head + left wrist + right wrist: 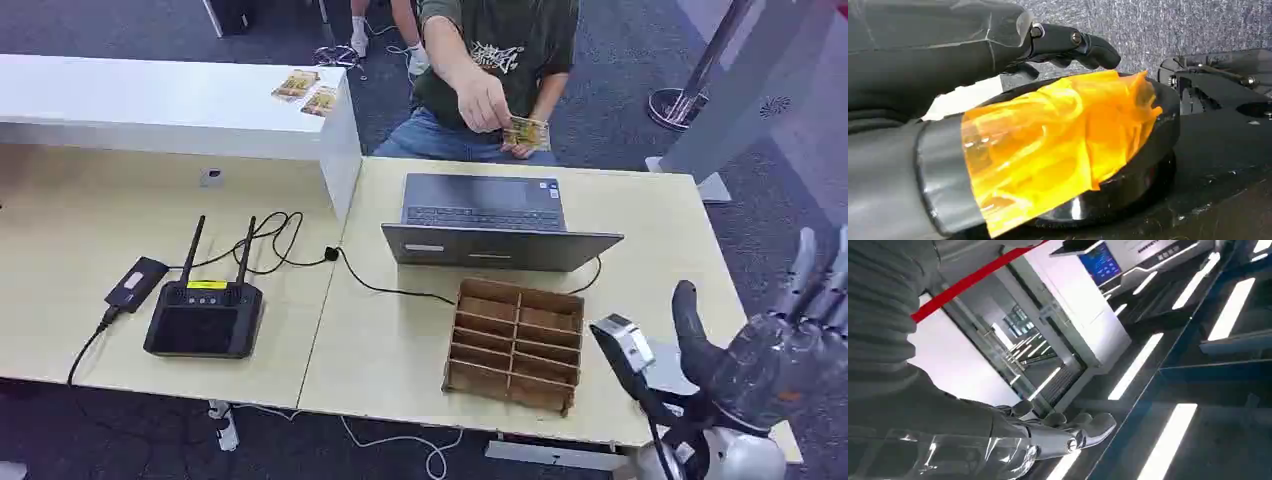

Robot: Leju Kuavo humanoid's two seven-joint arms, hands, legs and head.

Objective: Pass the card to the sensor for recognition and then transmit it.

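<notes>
Currently the card (526, 131) is at 12 o'clock, pinched in a person's hand (483, 103) beyond the laptop (490, 222). Looks thin, light, slick: take it by a free edge. Right hand (775, 345) is raised at 4 o'clock, fingers spread, empty; left hand (1068, 45) hangs with fingers curled, holding nothing.

1. Three cards: one card (527, 131) in a person's hand (483, 100), two cards (306, 92) on the white counter (150, 105)
2. One laptop (490, 220)
3. One wooden slotted tray (517, 343)
4. One black controller with two antennas (206, 315)
</notes>
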